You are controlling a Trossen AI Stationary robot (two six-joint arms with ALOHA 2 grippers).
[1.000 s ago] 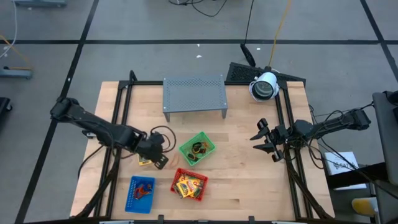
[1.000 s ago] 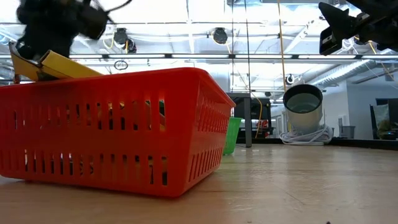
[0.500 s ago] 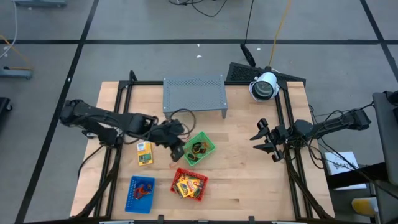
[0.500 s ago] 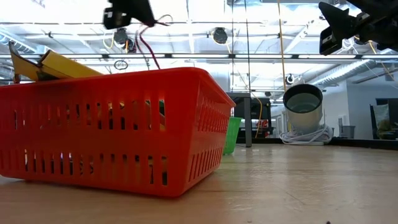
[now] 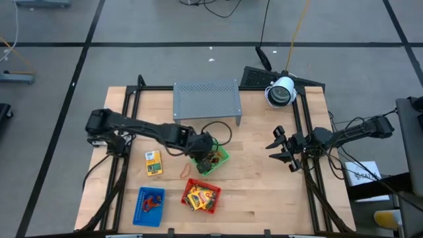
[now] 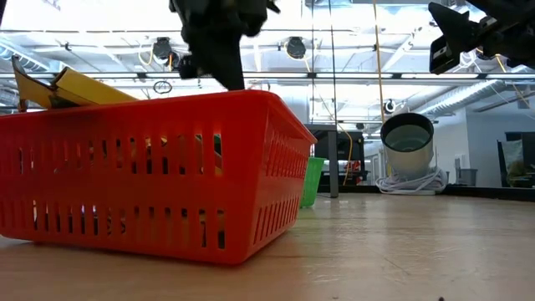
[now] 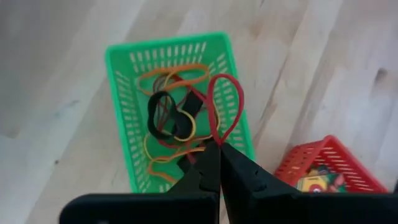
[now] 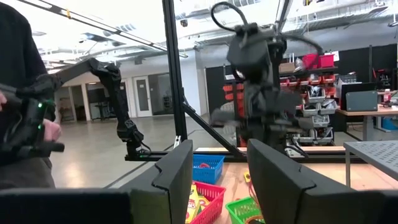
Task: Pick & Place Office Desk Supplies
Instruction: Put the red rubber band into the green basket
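Bare table point(image 5: 264, 192) lies open right of the green tray point(image 5: 223, 157) and red tray point(image 5: 215, 193); grey rack point(image 5: 205, 99) blocks the back.

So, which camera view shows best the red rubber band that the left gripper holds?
The left wrist view: the red rubber band hangs from the shut left gripper above the green tray. In the high view the arm hides it; the low and right wrist views do not show it clearly.

Green mesh tray point(image 7: 134, 118) has orange, yellow and black bands piled in it, with a red rubber band point(image 7: 225, 109) over it. Red tray point(image 5: 201, 196) is full of yellow-orange packets, blue tray point(image 5: 149, 205) sits on the pale wood counter point(image 5: 258, 192).
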